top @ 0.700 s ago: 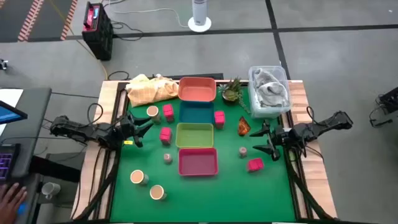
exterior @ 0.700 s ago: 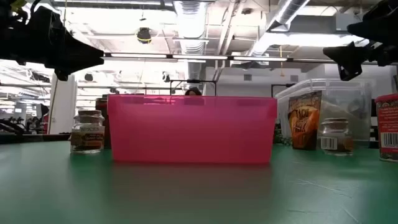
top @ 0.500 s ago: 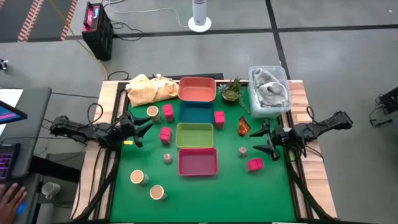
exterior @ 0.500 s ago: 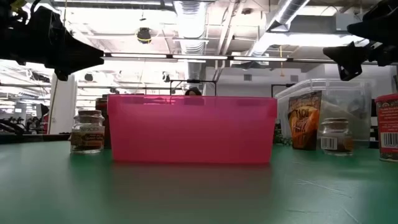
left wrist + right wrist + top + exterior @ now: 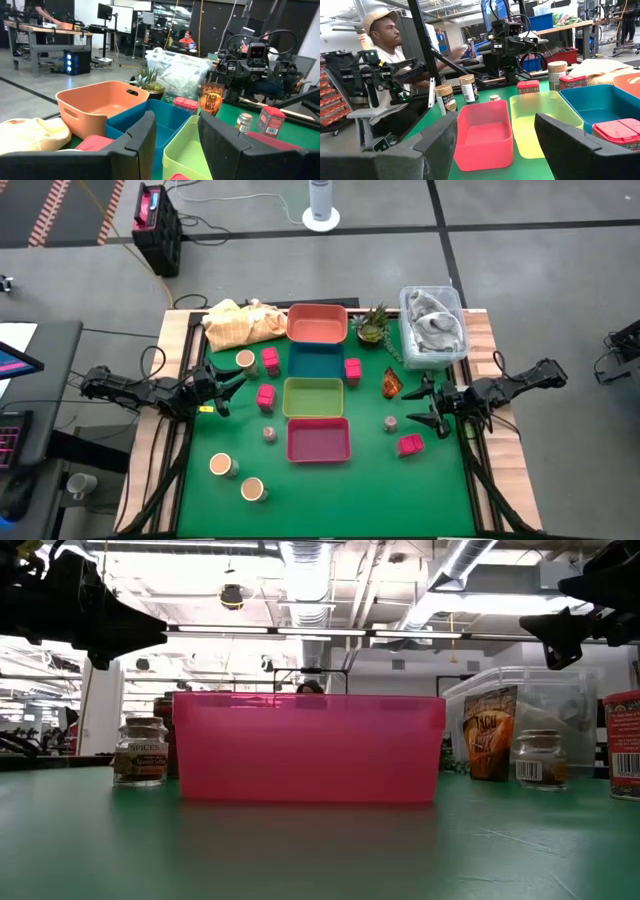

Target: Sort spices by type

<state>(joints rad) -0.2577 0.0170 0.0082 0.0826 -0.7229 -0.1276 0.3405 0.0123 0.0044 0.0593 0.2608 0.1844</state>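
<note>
Two dark robot arms wait at opposite edges of a green-topped table (image 5: 330, 490) with every spice still unsorted. The left gripper (image 5: 228, 383) hangs partly open and empty near the left rim, and the right gripper (image 5: 424, 406) hangs released and empty near the right. Four rectangular plastic trays, orange (image 5: 317, 323), teal (image 5: 316, 360), lime (image 5: 313, 397) and pink (image 5: 318, 440), run in a column down the middle. Pink-red cube containers (image 5: 265, 395), tiny grey shaker jars (image 5: 391, 423) and round tan-topped jars (image 5: 220, 465) stand upright, scattered to both sides; the orange-brown crinkly packet (image 5: 391, 384) stands right of the lime tray, long axis vertical, printed face toward the low camera. The likely trouble: the light packet could crumple or tip under a pinch, and the little shakers look easy to knock over with a finger coming in off-centre
</note>
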